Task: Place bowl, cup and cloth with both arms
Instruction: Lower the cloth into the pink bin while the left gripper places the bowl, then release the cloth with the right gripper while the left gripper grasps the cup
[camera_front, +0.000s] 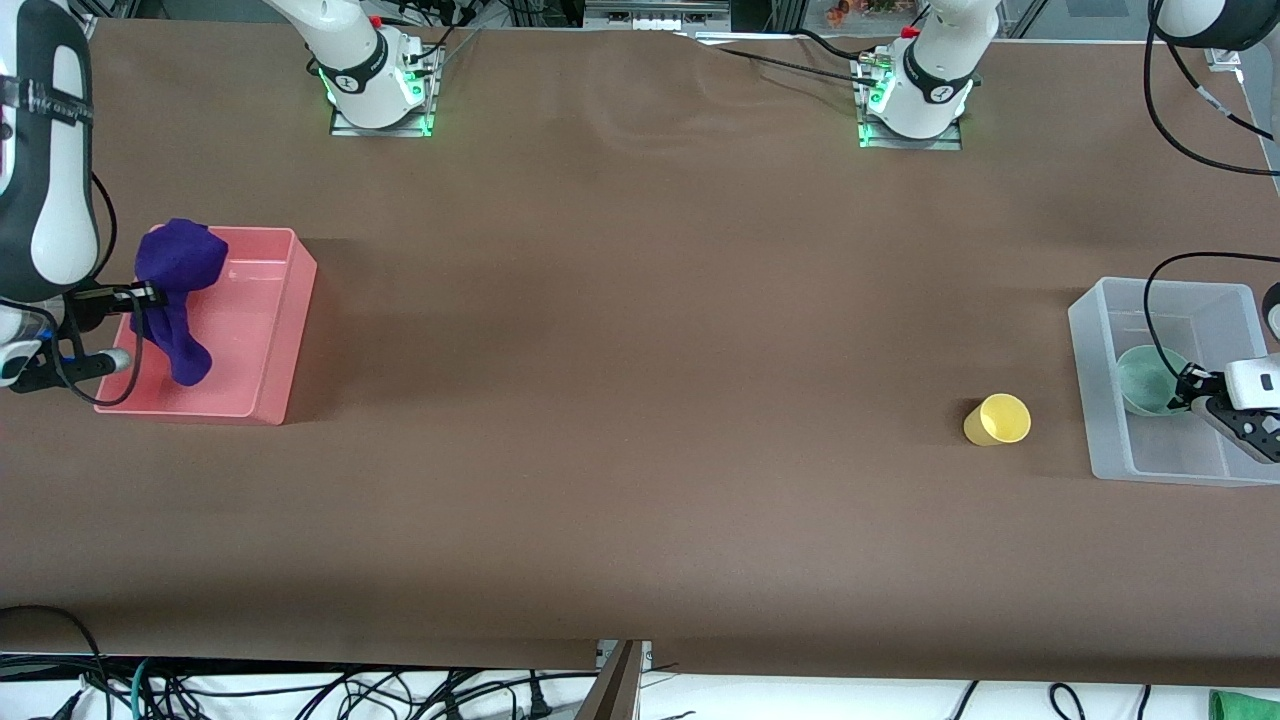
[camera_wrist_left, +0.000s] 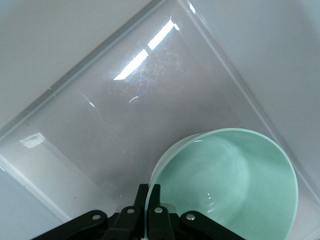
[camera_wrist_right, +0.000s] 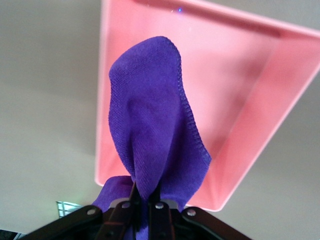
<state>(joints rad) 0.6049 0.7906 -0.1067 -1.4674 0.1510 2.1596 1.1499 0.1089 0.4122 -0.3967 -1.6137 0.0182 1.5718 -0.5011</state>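
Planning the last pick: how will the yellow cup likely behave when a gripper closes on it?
The cup stands upright on the table, so it may tip over if nudged. It looks like thin plastic, probably light, perhaps flexing under squeeze. Its smooth tapered wall could slip.

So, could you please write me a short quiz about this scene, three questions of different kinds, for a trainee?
1. True or false: the right gripper holds the cloth over the pink bin.
2. Where is the bowl? A) on the bare table B) in the clear bin, held at its rim by the left gripper C) inside the pink bin
3. Fill in: the cup stands upright on the ____, beside the clear bin.

Key: 1 true; 2 B; 3 table.
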